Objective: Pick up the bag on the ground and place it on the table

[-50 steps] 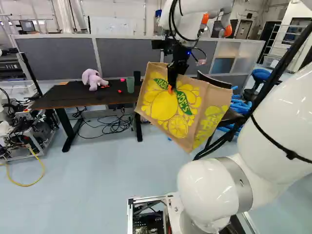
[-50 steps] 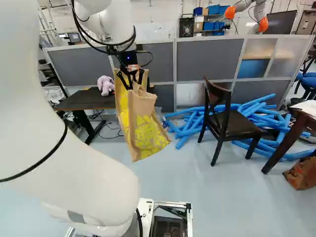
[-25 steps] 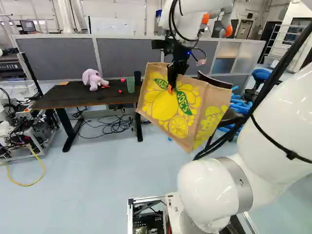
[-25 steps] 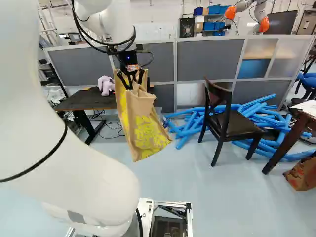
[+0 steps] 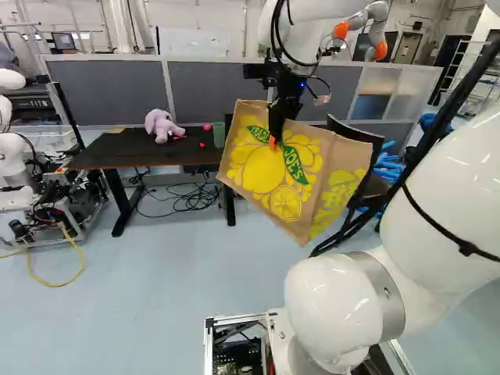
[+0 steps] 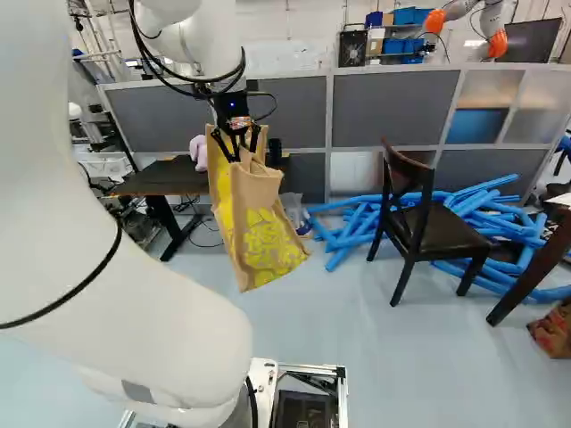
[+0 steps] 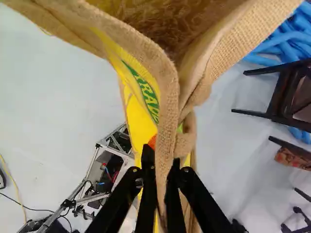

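Bag: one, burlap, yellow fruit print with green band; aloft above the floor, tilted, on the near side of the table, overlapping its right end in the left base view. Mouth gaping in the wrist view, brown fibrous inside on show, folded rim running back between the fingers.

Gripper: black, two-fingered, orange-padded; clamped on the bag's rim, one finger to each side.

Table: dark top, black legs. Upon it, one purple plush toy, one green cup, small red pieces. Beneath, a tangle of black cables.

Chair: dark wood, upright, right of the bag in the right base view; just behind, a loose heap of blue tubes.

Paper bag: on the floor at the right edge of the right base view, partly cut off.

Partition: grey panels, behind table and chair. Beyond, another robot, white with orange joints.

Wheeled frame: at the left of the left base view, with yellow hose on the floor.
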